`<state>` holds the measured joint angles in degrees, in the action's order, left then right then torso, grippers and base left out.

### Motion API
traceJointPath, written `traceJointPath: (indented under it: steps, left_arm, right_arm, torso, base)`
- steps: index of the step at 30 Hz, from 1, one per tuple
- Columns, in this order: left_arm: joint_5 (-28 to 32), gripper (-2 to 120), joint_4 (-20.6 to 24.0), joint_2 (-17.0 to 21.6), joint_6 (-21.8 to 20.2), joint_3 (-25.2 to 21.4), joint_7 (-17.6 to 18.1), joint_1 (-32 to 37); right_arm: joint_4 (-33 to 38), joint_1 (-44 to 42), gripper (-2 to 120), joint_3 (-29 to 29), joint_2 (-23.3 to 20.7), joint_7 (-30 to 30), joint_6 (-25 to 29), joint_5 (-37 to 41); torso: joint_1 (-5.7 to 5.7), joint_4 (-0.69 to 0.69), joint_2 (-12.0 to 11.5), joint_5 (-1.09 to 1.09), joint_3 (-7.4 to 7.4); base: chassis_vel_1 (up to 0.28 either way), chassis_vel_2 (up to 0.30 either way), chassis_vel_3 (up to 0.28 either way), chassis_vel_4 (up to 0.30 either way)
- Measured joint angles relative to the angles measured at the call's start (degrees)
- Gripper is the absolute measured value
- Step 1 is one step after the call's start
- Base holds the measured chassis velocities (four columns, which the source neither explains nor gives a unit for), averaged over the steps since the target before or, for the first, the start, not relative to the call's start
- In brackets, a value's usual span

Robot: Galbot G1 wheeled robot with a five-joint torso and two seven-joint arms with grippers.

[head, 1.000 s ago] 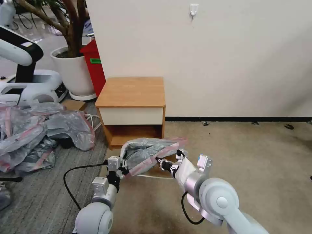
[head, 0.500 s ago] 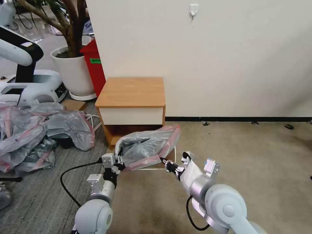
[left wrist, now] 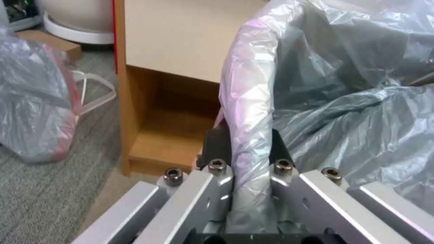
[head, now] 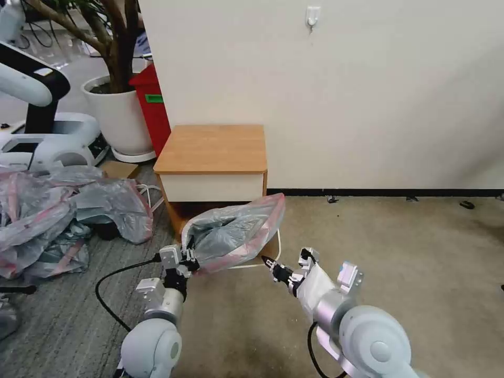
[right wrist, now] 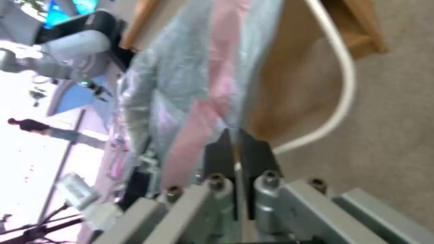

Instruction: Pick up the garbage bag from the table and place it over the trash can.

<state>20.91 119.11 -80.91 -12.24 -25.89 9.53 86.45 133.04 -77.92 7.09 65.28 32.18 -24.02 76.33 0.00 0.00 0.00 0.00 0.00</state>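
Garbage bag (head: pixel 233 231) draped over trash can (head: pixel 274 247) near table (head: pixel 212 148), rim pinched by left gripper (head: pixel 190 257). Right gripper (head: pixel 270 262) closed, prob. empty, just right of bag.

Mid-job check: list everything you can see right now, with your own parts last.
garbage bag: one, translucent grey with a pink band, draped over the trash can in front of the table.
trash can: one, cream, on the floor, mostly under the bag.
table: one, orange-brown top and cream drawer, against the wall.
heap of bags: several, grey and pink, on the floor at the left.
plant pot: one, white, behind the table's left side.
red bin: one, beside the pot.
wall hook: one, white, high on the wall.
left end effector: shut on the bag's rim.
right end effector: shut, beside the bag.
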Motion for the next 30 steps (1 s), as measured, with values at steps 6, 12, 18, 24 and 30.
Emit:
traceJointPath:
  steps: [6, 12, 18, 24, 30]
  left_arm:
    - [0.5, 3, 0.7, -0.1, -0.2, 0.2, 0.0, 0.4]
    - [0.6, 3, 1.2, 0.0, -0.3, 0.3, 0.0, 1.0]
    - [0.5, 3, 2.0, -0.2, -0.4, 0.6, -0.1, 1.4]
    - [0.4, 3, 2.6, -0.6, -0.5, 1.0, -0.2, 1.8]
    - [0.3, 3, 2.6, 0.0, -0.6, 0.8, -0.3, 1.9]
  right_arm:
    - [0.3, 0.4, 29, 0.3, 0.0, -2.3, 0.1, 1.0]
    - [-0.3, 1.9, 52, 0.0, 0.6, -2.5, 0.1, 1.8]
    - [-1.5, 2.9, 78, -1.0, 1.9, -2.5, 0.0, 1.9]
    - [-2.7, 4.1, 95, -1.4, 2.9, -2.4, 0.0, 1.9]
    - [-2.2, 3.6, 108, -0.4, 1.2, -2.7, -0.1, 1.6]
  torso:
    - [0.00, 0.00, 0.0, 0.00, 0.00]
    - [0.00, 0.00, 0.0, 0.00, 0.00]
    - [0.00, 0.00, 0.0, 0.00, 0.00]
    - [0.00, 0.00, 0.0, 0.00, 0.00]
    - [0.00, 0.00, 0.0, 0.00, 0.00]
  base:
    - [0.000, 0.000, 0.000, 0.000]
    - [0.000, 0.000, 0.000, 0.000]
    - [0.000, 0.000, 0.000, 0.000]
    - [0.000, 0.000, 0.000, 0.000]
    - [0.000, 0.000, 0.000, 0.000]
